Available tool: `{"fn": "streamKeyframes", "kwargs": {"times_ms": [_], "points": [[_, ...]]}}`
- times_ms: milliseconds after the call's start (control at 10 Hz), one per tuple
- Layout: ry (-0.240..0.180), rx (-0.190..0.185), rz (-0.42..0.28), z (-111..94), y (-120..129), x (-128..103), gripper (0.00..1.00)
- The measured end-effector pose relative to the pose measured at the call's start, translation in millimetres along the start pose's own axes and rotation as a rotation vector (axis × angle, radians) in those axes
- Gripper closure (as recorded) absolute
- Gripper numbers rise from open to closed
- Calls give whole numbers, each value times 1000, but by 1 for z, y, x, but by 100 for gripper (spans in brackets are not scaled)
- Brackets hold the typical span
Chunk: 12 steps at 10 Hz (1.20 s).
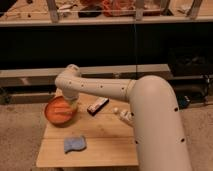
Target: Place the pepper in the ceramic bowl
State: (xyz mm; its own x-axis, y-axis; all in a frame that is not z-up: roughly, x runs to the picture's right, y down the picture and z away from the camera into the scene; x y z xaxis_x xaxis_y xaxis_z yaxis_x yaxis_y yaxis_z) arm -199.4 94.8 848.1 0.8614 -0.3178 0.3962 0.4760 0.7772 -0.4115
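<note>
the claw point(71, 104) is hanging over the right edge of the ceramic bowl point(56, 116), fingers pinched closed. can't make out the pepper from here, so no idea if it's in the grip. dark snack bar point(98, 105) lies on the table point(107, 145) just right of the claw, blue cloth point(74, 144) sits nearer the front edge, below the claw.

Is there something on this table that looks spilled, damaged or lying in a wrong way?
Nothing stands out. The ceramic bowl sits upright at the table's left end, the gripper at its right rim. A crumpled blue cloth, a dark bar-shaped item and a small bottle lie loose; nothing is spilled.
</note>
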Motion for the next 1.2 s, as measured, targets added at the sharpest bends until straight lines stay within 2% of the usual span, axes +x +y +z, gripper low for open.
{"fn": "streamKeyframes", "kwargs": {"times_ms": [900, 1100, 1200], "points": [[2, -4, -13, 5, -10, -8, 95], [4, -4, -14, 5, -12, -8, 88], [4, -4, -15, 6, -13, -8, 89]]}}
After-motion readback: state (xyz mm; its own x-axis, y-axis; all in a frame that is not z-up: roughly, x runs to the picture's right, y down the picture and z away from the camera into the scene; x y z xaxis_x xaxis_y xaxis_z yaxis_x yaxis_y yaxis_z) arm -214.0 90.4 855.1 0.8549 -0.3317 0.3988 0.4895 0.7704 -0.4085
